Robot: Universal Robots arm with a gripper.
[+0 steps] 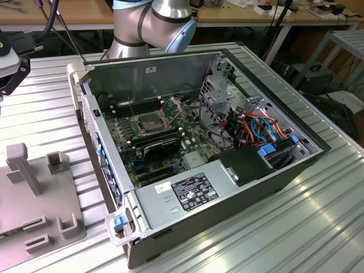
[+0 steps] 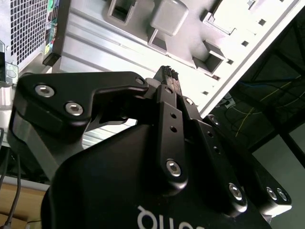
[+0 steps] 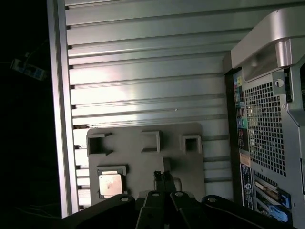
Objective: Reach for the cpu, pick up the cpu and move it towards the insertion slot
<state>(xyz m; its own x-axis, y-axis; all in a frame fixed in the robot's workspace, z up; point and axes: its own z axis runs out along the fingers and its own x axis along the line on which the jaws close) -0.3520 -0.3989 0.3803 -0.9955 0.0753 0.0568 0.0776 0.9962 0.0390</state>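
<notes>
The cpu [image 3: 109,183] lies flat in a square pocket at one corner of the grey fixture plate [image 3: 138,167]. The hand [image 3: 162,176] hangs over that plate, clenched, empty. Probably light, stiff, slick, with delicate faces: pinch its opposite edges

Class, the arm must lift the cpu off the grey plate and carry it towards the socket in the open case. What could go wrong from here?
1. The cpu lies thin and flat in a rimmed recess of the fixture plate. The gripper, shut and off to one side, may catch the rim or slip.
2. The insertion slot sits low behind the case wall, its hinged plate raised beside it. The arm might clip either.
</notes>
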